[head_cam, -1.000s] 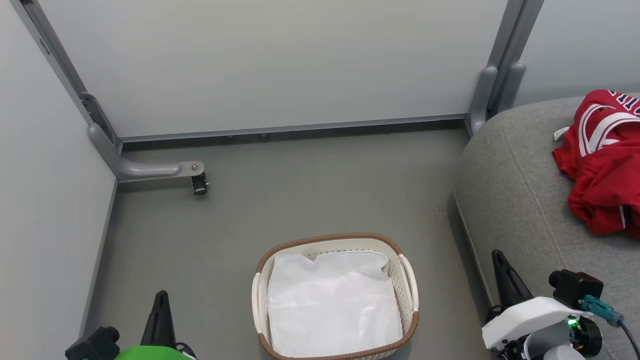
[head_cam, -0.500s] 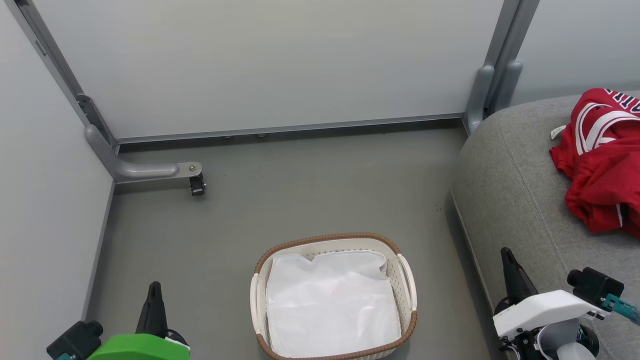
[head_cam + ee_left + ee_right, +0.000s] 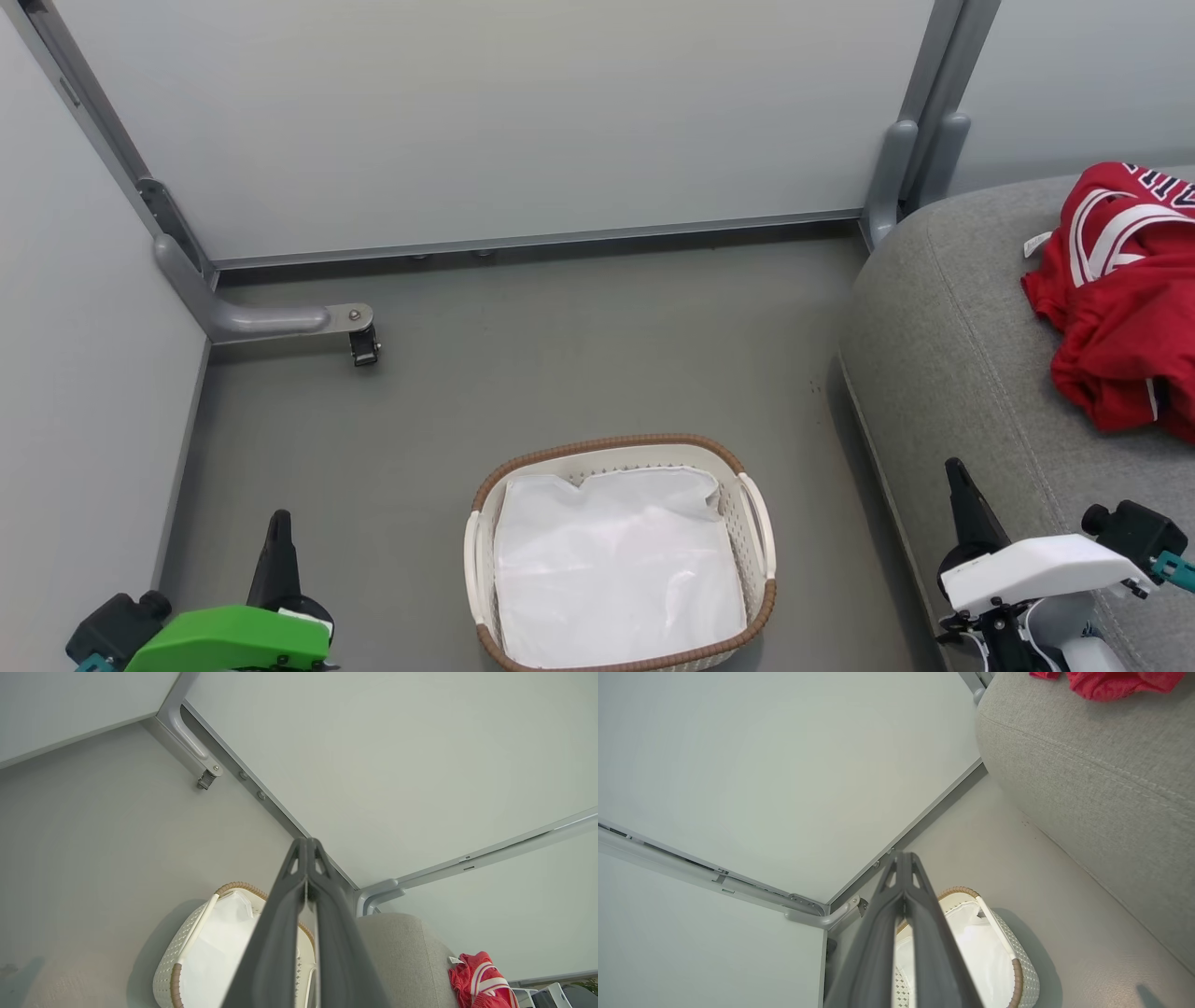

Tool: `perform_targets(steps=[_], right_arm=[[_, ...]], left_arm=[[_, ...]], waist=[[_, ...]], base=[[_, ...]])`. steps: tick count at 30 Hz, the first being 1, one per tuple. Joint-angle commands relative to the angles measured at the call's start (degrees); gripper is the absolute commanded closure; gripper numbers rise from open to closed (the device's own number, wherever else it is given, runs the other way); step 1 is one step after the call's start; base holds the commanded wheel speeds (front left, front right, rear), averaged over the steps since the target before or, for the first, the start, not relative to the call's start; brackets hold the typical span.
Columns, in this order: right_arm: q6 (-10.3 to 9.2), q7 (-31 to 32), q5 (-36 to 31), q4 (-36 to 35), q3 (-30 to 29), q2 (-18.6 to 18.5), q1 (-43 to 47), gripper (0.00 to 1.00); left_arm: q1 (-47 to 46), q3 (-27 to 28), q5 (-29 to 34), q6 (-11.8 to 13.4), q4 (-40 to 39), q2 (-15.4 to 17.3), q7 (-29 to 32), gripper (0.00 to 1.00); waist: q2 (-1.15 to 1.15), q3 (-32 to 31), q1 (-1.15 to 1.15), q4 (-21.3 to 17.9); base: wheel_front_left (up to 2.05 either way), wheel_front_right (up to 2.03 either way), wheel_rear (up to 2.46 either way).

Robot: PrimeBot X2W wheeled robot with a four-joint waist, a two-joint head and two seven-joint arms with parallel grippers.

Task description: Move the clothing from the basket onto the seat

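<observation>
Head view: L gripper point(image 3: 278, 525) at lower left, fingers pressed together, nothing in it, pointing up frame over floor point(image 3: 560, 355). Green cover point(image 3: 233, 639) behind it. R gripper point(image 3: 956, 474) at lower right, fingers also together, nothing in it, white cover point(image 3: 1036, 565) behind. Its tip overlaps the front edge of seat point(image 3: 952, 355) in frame; can't tell if it touches.

Basket point(image 3: 611, 441) on floor, bottom centre, between the 2 grippers and apart from both. White perforated wall, brown rim, side handles point(image 3: 472, 571). Inside lies a white liner point(image 3: 616, 569), mostly flat w/ some creases.

Clothing point(image 3: 1120, 327) lies on seat at right edge of frame: bunched red heap, partly cut off by frame. Upper part has white stripe trim + dark lettering, lower part is plainer red. Small white tag point(image 3: 1036, 245) at heap's left. Clothing is well apart from basket and from both grippers.

Seat is grey woven, w/ a rounded corner toward the wall. It stands near basket's right side, w/ a strip of floor between.

Bkgd: pale wall panels point(image 3: 513, 121), grey post point(image 3: 896, 177) by seat corner, grey foot w/ caster point(image 3: 359, 341) on floor at left.

L wrist view: fingers meet tip to tip, basket + liner below them, seat and red heap at lower right.

R wrist view: fingers meet at tip, basket + liner below, seat at right, red heap at top edge.
</observation>
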Motion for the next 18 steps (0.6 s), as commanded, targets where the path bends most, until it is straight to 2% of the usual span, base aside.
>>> perform_targets(steps=[1, 18], right_arm=[[-0.03, 0.4, 1.8, -0.9, -0.4, -0.4, -1.3, 1.00], [-0.04, 3.3, 12.8, -1.5, -1.7, -0.4, -1.6, 1.00]], left_arm=[[-1.8, 0.4, -1.5, -0.4, -0.8, 0.2, 0.5, 1.00], [-3.2, 1.9, -11.0, -0.9, -1.1, 0.2, 3.4, 1.00]], waist=[[0.00, 0.0, 0.00, 0.0], [0.00, 0.0, 0.00, -0.5]], base=[[0.00, 0.00, 0.00], [0.00, 0.00, 0.00]])
